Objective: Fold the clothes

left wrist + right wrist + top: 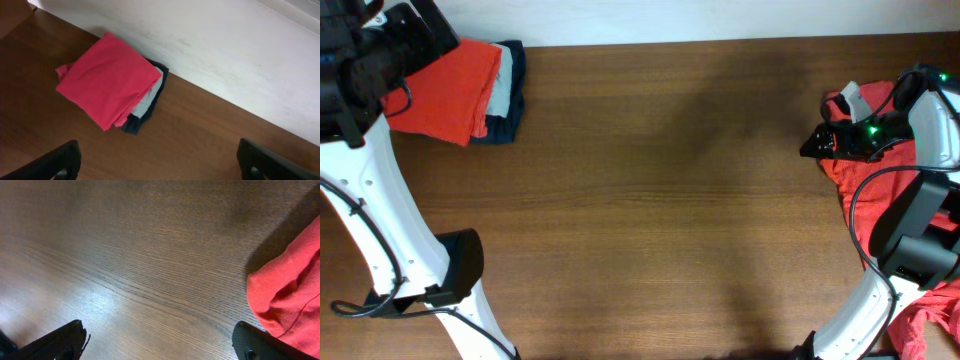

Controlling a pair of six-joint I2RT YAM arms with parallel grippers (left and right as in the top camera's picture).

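Right, we have three folded garments (107, 80) stacked, crumpled shirts (290, 295) waiting; left hand (160, 165) and right hand (160, 344) gape wide, empty.

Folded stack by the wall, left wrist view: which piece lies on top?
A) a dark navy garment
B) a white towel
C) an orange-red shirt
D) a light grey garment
C: the orange-red shirt lies folded on top, with a light grey layer and a dark garment showing at the edges beneath it.
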